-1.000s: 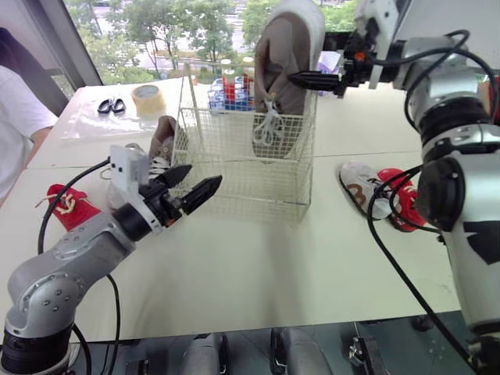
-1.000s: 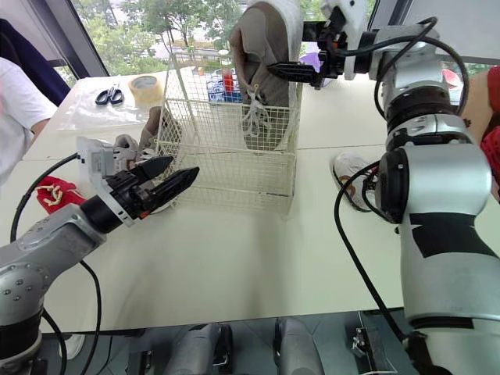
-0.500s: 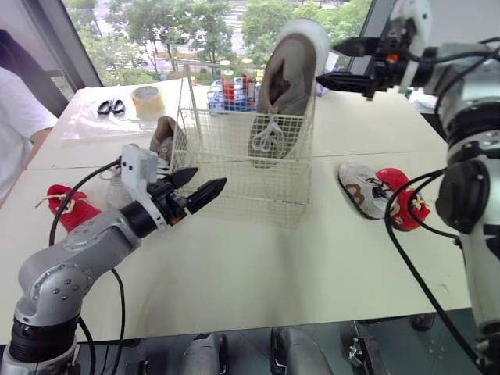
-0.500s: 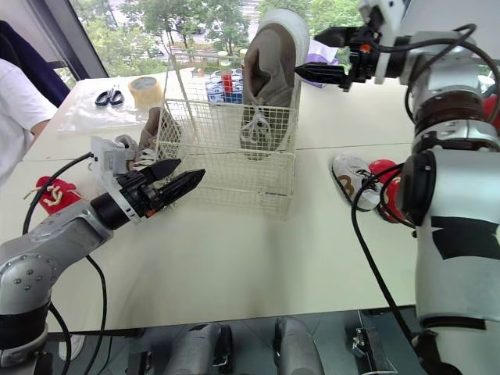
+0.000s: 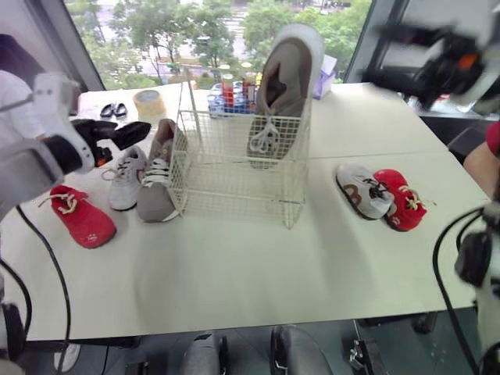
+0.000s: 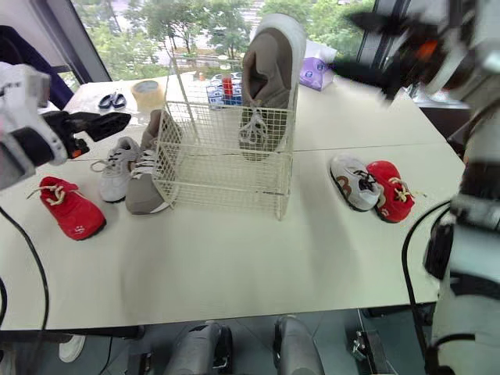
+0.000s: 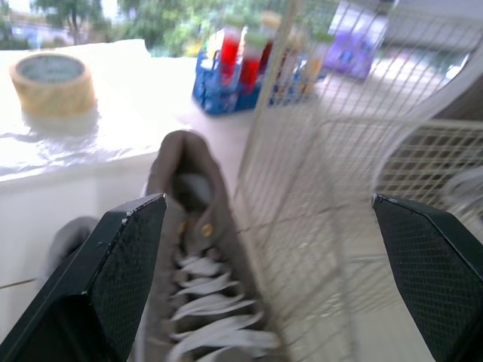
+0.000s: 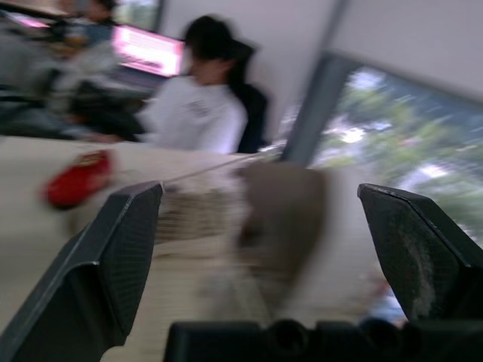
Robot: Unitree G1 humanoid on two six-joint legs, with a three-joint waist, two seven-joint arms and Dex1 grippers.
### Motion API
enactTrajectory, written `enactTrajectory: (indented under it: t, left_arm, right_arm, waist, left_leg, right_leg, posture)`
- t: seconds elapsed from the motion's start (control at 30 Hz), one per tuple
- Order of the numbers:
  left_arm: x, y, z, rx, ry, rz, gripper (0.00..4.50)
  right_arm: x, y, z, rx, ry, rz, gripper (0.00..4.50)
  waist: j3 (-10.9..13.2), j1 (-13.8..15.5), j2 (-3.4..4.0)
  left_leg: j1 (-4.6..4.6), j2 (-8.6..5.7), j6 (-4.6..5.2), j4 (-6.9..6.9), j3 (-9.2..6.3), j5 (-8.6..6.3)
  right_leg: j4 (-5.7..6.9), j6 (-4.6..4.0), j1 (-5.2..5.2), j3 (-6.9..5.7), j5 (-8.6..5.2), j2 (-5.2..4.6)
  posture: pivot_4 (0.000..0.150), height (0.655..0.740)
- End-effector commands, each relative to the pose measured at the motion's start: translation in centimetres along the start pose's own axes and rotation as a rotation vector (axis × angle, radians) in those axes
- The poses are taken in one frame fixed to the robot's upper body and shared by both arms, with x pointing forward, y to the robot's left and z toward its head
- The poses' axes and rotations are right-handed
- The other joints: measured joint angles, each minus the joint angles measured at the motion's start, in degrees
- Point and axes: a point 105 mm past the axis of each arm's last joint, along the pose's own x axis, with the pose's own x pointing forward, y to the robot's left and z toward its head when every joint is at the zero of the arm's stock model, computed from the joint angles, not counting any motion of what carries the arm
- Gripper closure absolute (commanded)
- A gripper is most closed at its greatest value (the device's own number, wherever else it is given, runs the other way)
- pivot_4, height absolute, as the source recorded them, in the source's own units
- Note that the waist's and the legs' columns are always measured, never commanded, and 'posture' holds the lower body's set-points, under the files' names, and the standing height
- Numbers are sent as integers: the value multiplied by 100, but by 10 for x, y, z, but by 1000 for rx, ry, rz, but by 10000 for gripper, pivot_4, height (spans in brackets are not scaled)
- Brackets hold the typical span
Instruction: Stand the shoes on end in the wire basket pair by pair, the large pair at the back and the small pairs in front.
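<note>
A white wire basket (image 5: pixel 234 183) stands mid-table. One large taupe shoe (image 5: pixel 285 86) stands on end in its back right corner, sole toward the back. Its mate (image 5: pixel 160 176) lies on the table against the basket's left side, seen close up as the taupe shoe (image 7: pixel 192 264) in the left wrist view. Beside it lie a small grey shoe (image 5: pixel 125 178) and a small red shoe (image 5: pixel 78 217). Another small grey shoe (image 5: pixel 362 190) and red shoe (image 5: pixel 400 199) lie to the right. My left gripper (image 5: pixel 131 129) hovers open above the left shoes. My right gripper (image 5: pixel 373 53) is open, up right of the basket.
At the back of the table are a tape roll (image 5: pixel 147 100), scissors (image 5: pixel 115 110), a blue rack of bottles (image 5: pixel 230 90) behind the basket and a purple box (image 5: pixel 324 78). A person in white (image 8: pixel 200 113) sits beyond the table's left side.
My right gripper has drawn away to the right from the upright large shoe, which stays in the basket. My left gripper has swung back and left from the basket's front.
</note>
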Motion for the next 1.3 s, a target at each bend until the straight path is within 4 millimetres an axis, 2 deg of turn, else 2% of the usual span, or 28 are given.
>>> enactTrajectory:
  t: [0.03,0.13,0.2,0.3,0.47,0.63,0.7,0.83,0.97,1.03,1.07,1.17,1.3]
  left_arm:
    - [18,12,-6,59,123,-28,0]
    - [35,30,-6,103,224,27,0]
    - [45,39,-2,121,247,57,0]
    - [61,41,0,144,270,42,0]
    - [82,38,-14,182,315,4,0]
    - [92,47,-42,240,386,71,0]
    - [98,44,-50,242,398,68,0]
    - [107,36,-64,198,399,49,12564]
    - [112,29,-67,164,380,32,33226]
    - [114,27,-64,145,353,33,40956]
    - [115,27,-60,135,332,34,42627]
    - [113,29,-37,98,246,55,42670]
    - [100,30,25,56,49,67,42670]
  right_arm:
    - [23,46,-4,42,15,85,501]
    - [33,64,-29,23,144,46,501]
    - [34,71,-37,10,188,30,501]
    - [33,81,-46,13,225,12,501]
    - [35,78,-54,15,232,-68,501]
    - [36,73,-55,-1,227,-124,501]
    - [36,69,-54,-6,215,-148,501]
    - [37,66,-54,-15,214,-168,0]
    - [35,65,-55,-18,220,-177,0]
    - [34,65,-56,-17,224,-178,0]
    - [33,65,-56,-17,227,-176,0]
    - [33,66,-56,-18,231,-169,0]
    - [31,64,-54,-20,231,-177,0]
  waist:
    - [0,36,-2]
    - [-4,114,-13]
    - [-6,121,-18]
    - [-7,112,-26]
    - [-5,79,-33]
    - [-3,77,-38]
    - [-6,93,-44]
    - [-11,111,-53]
    - [-12,110,-55]
    - [-12,117,-55]
    - [-12,120,-55]
    - [-11,117,-57]
    - [-1,99,-76]
  left_leg:
    - [-1,-1,1,5,1,0]
    - [-6,-17,3,10,12,-1]
    - [-10,-22,8,11,15,-4]
    - [-14,-24,22,13,20,-12]
    - [-16,-23,32,14,27,-18]
    - [-19,-18,34,13,20,-19]
    - [-20,-18,34,14,16,-19]
    - [-21,-12,36,18,9,-19]
    - [-20,-12,37,21,5,-19]
    - [-20,-12,37,22,3,-19]
    - [-20,-12,37,22,3,-19]
    - [-21,-13,38,24,2,-19]
    - [-30,-11,38,24,1,-19]
  right_leg:
    - [-1,-1,2,-3,0,-1]
    - [-6,-1,0,-3,0,-2]
    - [-7,-1,-1,-2,0,-6]
    - [-13,0,-2,0,-1,-8]
    - [-18,1,-4,3,-1,-9]
    - [-11,1,-17,7,-1,-7]
    - [-10,2,-17,7,0,-7]
    - [-9,2,-12,6,0,-14]
    - [-6,2,-10,6,0,-15]
    - [-6,2,-10,5,0,-15]
    - [-6,2,-9,4,0,-16]
    - [-6,3,-8,4,0,-17]
    - [-6,3,-17,2,1,-16]
  posture:
    - [1500,7400]
    - [1500,7400]
    - [1500,7400]
    - [1500,7400]
    - [1500,7400]
    - [1500,7400]
    - [1500,7400]
    - [1500,7400]
    - [1500,7400]
    - [1500,7400]
    - [1500,7400]
    - [1500,7400]
    - [1500,7400]
